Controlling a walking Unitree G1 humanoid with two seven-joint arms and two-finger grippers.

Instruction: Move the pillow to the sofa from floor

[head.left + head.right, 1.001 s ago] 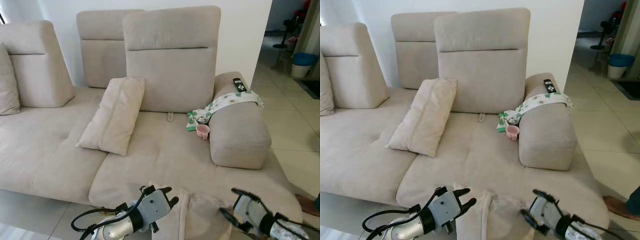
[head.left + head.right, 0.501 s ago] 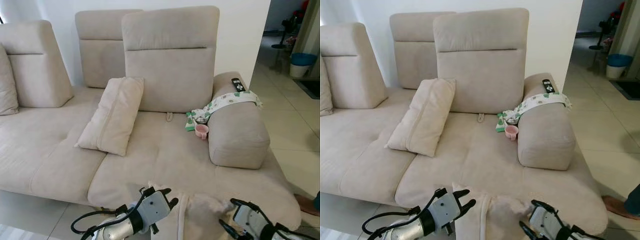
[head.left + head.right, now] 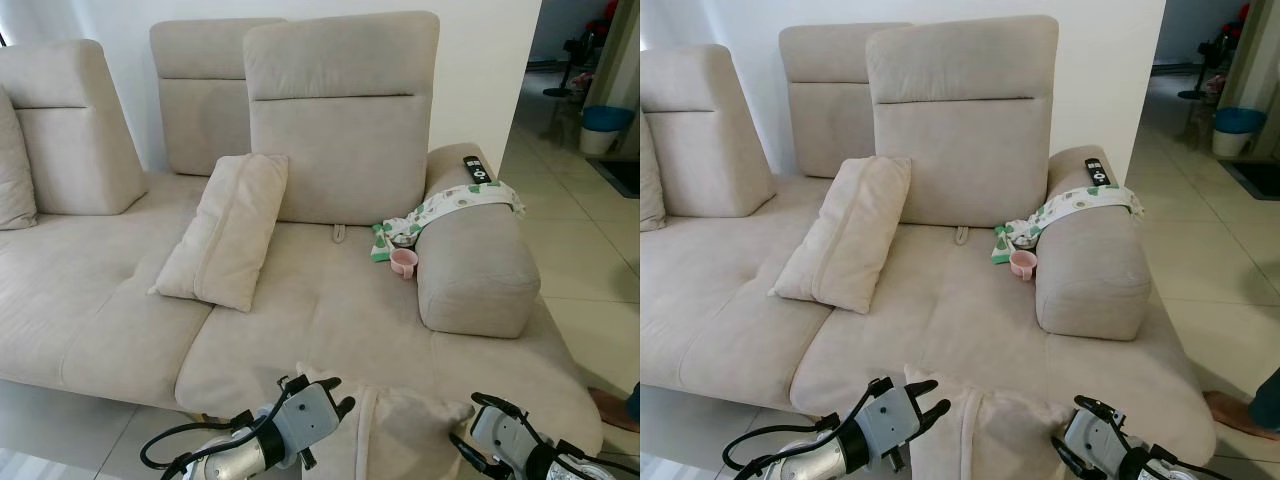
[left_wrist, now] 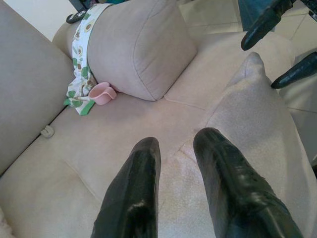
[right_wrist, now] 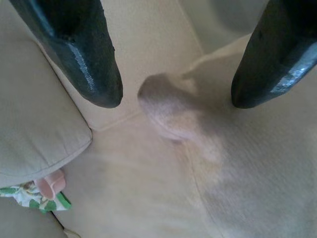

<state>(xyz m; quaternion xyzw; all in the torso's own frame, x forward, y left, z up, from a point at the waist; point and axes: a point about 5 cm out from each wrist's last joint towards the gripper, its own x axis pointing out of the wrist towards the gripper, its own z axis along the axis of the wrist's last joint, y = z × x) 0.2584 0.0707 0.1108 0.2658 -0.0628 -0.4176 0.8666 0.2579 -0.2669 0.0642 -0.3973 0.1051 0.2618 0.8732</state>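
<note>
Pillow [image 3: 400,435]: beige, soft fabric, seamed, corners pointed up; standing on floor at front edge of sofa [image 3: 330,310] seat. Sofa: beige, sectional, tall back cushions, rounded armrest at right, wide seat.

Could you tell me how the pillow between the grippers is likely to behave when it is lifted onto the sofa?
The pillow looks soft, so it will probably sag. Its corner is squashed, suggesting it deforms easily. The fabric seems matte, likely not slippery.

Cut off by the lower edge: pillow [image 3: 400,440], with 2 grippers beside it, left gripper [image 3: 325,392] and right gripper [image 3: 480,425].
</note>
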